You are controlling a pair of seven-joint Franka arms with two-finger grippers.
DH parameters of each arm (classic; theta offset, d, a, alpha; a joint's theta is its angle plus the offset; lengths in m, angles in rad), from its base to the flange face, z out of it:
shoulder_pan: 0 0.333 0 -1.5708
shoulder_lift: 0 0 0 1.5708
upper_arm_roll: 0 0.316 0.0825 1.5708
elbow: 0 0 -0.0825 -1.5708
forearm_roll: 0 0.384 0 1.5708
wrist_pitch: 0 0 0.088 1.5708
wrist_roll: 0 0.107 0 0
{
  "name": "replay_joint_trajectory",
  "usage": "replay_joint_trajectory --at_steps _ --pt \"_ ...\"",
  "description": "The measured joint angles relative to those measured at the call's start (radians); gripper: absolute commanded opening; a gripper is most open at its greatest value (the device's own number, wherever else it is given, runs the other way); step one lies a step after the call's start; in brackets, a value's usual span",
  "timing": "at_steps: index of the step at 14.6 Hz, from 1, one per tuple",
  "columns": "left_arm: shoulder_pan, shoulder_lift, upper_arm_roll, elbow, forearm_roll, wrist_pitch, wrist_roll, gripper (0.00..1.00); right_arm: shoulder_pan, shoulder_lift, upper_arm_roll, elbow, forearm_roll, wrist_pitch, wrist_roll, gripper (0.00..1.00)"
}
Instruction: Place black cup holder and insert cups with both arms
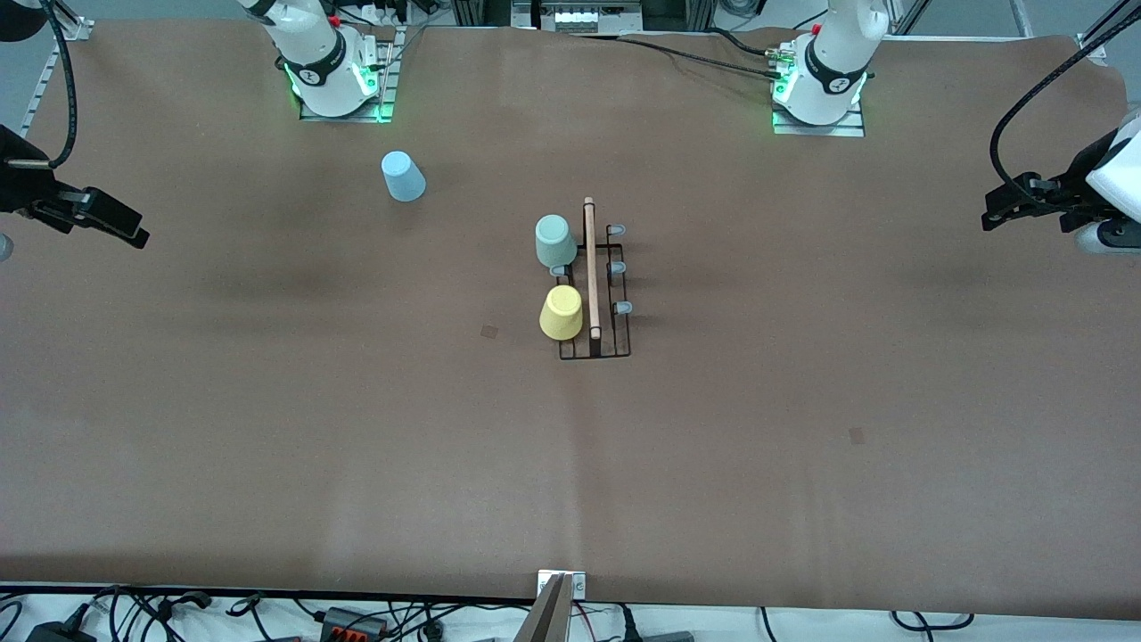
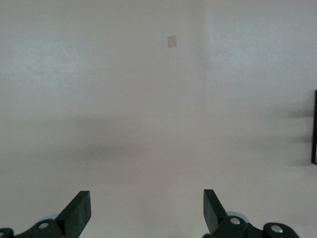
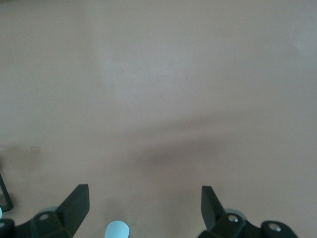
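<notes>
At mid-desk (image 1: 802, 464) the black cup holder (image 1: 595, 339) stands with mint cup (image 1: 554, 241) and yellow cup (image 1: 562, 312) pegged. Light blue cup (image 1: 403, 176) waits near the right arm's base. Left gripper (image 2: 147, 210) and right gripper (image 3: 144, 208) hang at the ends, fingers apart, empty. Next: right gripper fetches it.

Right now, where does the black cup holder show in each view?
Front view: black cup holder at the table's centre, mint cup and yellow cup beside its handle.
Left wrist view: only a black sliver at the picture's edge.
Right wrist view: thin black wire at the edge, probably its corner.
Shared landmark: the brown table cover.
</notes>
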Motion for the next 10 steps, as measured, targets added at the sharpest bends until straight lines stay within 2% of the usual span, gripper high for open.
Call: replay_joint_trajectory --at_steps 3,10 --pt "0.000 0.000 0.000 0.000 0.000 0.000 0.000 1.00 0.000 0.000 -0.025 0.010 0.000 -0.085 -0.001 1.00" --pt "0.000 0.000 0.000 0.000 0.000 0.000 0.000 1.00 0.012 -0.001 -0.029 0.022 0.006 -0.056 -0.003 1.00"
